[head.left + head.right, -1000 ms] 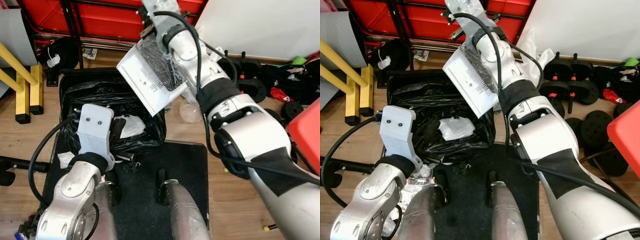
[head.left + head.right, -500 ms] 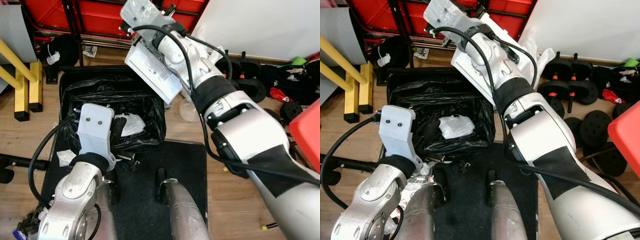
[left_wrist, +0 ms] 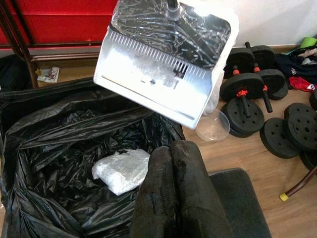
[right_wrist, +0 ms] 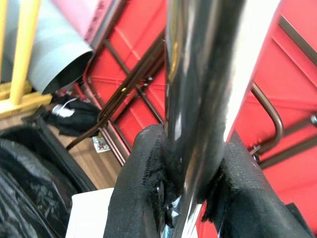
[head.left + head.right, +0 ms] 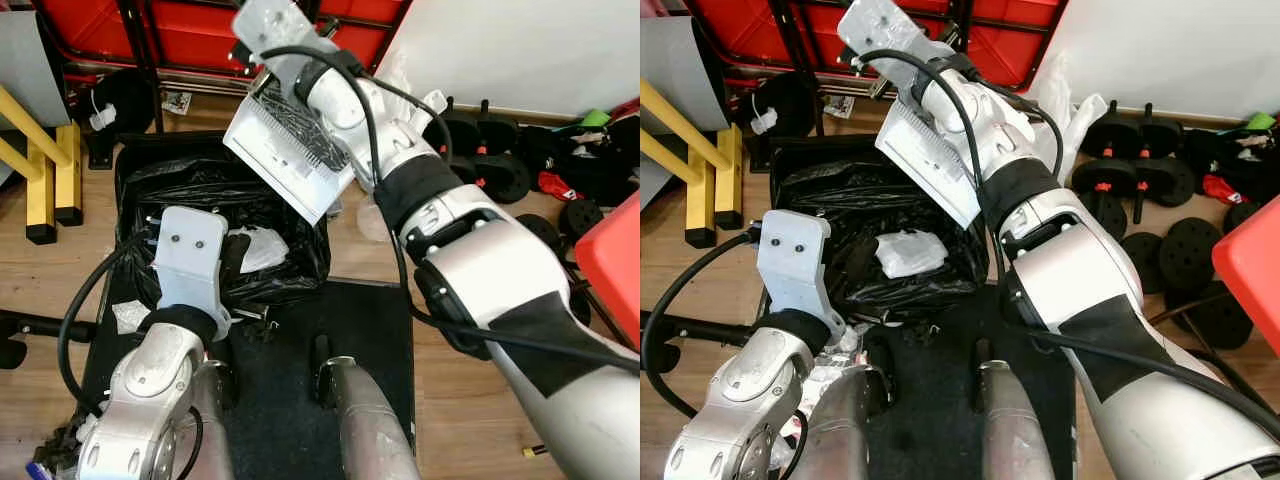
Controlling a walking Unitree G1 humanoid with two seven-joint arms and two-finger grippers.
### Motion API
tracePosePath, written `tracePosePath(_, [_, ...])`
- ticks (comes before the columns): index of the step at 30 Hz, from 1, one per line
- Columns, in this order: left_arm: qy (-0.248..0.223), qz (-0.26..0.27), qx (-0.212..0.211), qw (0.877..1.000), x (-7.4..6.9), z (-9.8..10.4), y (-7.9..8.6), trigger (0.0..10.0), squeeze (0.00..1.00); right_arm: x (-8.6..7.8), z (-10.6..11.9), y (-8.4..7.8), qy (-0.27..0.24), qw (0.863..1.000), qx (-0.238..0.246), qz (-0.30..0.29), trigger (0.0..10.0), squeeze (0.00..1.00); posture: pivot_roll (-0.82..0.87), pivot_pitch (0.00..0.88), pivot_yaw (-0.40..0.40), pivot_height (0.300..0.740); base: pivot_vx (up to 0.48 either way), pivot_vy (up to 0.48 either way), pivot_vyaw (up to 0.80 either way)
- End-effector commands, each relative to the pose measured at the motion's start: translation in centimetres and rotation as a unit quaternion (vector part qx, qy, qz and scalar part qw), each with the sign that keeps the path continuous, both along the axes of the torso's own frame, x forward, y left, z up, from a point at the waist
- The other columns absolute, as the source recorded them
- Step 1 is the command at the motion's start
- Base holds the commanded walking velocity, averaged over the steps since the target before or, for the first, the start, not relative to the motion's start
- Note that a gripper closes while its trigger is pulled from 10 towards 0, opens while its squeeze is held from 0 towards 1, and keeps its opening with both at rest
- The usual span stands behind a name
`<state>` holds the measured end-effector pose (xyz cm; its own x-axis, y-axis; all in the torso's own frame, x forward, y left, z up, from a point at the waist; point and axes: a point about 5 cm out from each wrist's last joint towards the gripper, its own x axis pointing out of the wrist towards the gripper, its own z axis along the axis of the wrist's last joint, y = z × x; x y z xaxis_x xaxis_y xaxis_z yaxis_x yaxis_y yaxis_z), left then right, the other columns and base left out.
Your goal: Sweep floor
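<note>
At the far left, yellow metal posts (image 5: pixel 45 185) stand on the wooden floor (image 5: pixel 470 400), well clear of the work. Next to them the left gripper (image 3: pixel 173 198) hovers at the near rim of the black plastic bin liner (image 5: pixel 200 195), its two black fingers pressed together and holding nothing. Inside the liner lies a crumpled clear plastic wad (image 3: pixel 121 170).

Above the liner's far right corner hangs the white plastic dustpan with a toothed edge (image 5: pixel 285 150), tilted lip-down over the opening, with clear film (image 3: pixel 168 27) bunched in its tray. The right gripper (image 4: pixel 190 173) is clamped around the dustpan's shiny metal handle (image 4: pixel 203 74).

The risk, as I judge it, is on the right side: the pan's lower corner sits close to the liner's edge, so a shake or further tilt could send the film past the rim onto the floor beside the clear plastic bowl (image 3: pixel 212 128) and the black dumbbells with red collars (image 3: pixel 250 84). The film may also cling to the teeth and not drop. The smooth handle could turn in the fingers, swinging the pan off the bag.
</note>
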<state>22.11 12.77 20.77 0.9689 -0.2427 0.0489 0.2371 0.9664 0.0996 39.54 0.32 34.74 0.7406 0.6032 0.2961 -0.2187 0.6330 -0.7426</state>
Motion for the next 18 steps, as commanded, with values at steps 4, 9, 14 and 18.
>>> tracePosePath(4, [0.013, 0.029, -0.002, 0.999, -0.18, -0.51, 0.11, 10.0, 0.00, -0.89, 1.09, 1.16, -0.059, 0.998, -0.032, 0.021, 10.0, 0.00, -0.12, 0.477, -0.217, 0.740, 0.000, 0.000, 0.00])
tracePosePath(9, [0.012, 0.030, -0.001, 0.999, -0.16, -0.50, 0.09, 10.0, 0.00, -0.93, 0.90, 1.36, -0.069, 0.996, -0.058, 0.019, 10.0, 0.00, -0.12, 0.477, -0.218, 0.740, 0.000, 0.000, 0.00])
tracePosePath(14, [0.012, 0.031, -0.002, 0.999, -0.15, -0.49, 0.10, 10.0, 0.00, -0.97, 0.88, 1.44, -0.062, 0.997, -0.048, 0.025, 10.0, 0.00, -0.12, 0.477, -0.218, 0.740, 0.000, 0.000, 0.00])
tracePosePath(18, [0.012, 0.031, -0.002, 0.999, -0.14, -0.50, 0.10, 10.0, 0.00, -0.97, 0.86, 1.44, -0.048, 0.998, -0.030, 0.032, 10.0, 0.00, -0.12, 0.477, -0.218, 0.740, 0.000, 0.000, 0.00])
